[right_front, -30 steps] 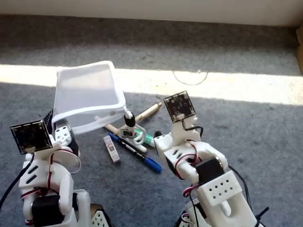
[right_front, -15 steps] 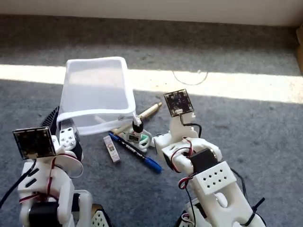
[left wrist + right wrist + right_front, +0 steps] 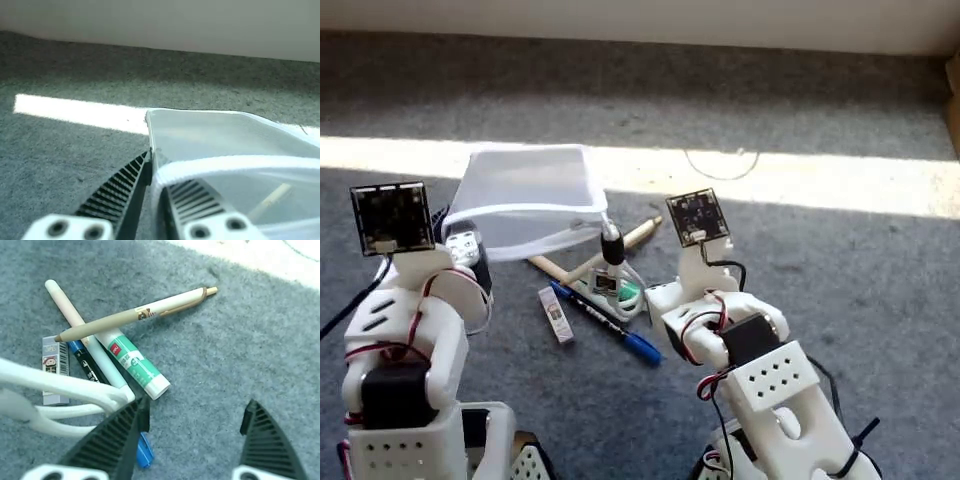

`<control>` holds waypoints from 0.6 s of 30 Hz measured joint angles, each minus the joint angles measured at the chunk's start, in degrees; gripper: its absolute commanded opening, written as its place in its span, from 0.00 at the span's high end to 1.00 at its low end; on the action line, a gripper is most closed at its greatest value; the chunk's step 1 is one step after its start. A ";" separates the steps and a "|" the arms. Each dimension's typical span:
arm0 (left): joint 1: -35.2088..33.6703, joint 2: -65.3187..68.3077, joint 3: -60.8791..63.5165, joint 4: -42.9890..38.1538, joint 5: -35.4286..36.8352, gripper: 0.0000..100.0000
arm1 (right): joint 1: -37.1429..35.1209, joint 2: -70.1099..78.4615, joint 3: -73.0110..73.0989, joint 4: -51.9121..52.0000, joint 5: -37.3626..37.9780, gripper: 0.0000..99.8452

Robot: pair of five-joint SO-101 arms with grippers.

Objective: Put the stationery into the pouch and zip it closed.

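Observation:
The translucent white mesh pouch [image 3: 525, 195] hangs above the carpet, its mouth facing the pens. My left gripper [image 3: 460, 240] is shut on its corner edge; in the left wrist view the pouch [image 3: 225, 145] rim is pinched between the fingers [image 3: 125, 185]. My right gripper [image 3: 195, 435] is open just above the stationery pile, beside the pouch's looped white cord. Under it lie a beige pen [image 3: 135, 315], a cream pen [image 3: 75, 320], a green-labelled stick [image 3: 135, 365], a blue marker [image 3: 610, 325] and a small grey box [image 3: 557, 317].
Grey carpet [image 3: 820, 260] lies all around, with a sunlit band across the middle. A thin wire loop [image 3: 720, 160] lies in that band beyond the pens. A pale wall [image 3: 640, 20] runs along the far side.
The pouch has shifted right toward the pens and tipped from upright to lower and flatter. The left arm has risen and turned. The right gripper has barely moved.

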 measured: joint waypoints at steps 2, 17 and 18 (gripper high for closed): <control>0.00 4.31 -2.99 1.41 0.35 0.99 | 0.00 0.00 0.00 0.00 0.00 0.73; -5.19 27.96 -25.76 16.70 0.35 0.99 | 0.00 0.00 0.00 -3.16 -4.48 0.73; -5.45 27.96 -25.76 16.79 0.35 0.99 | 0.00 0.00 0.00 -3.16 -5.45 0.73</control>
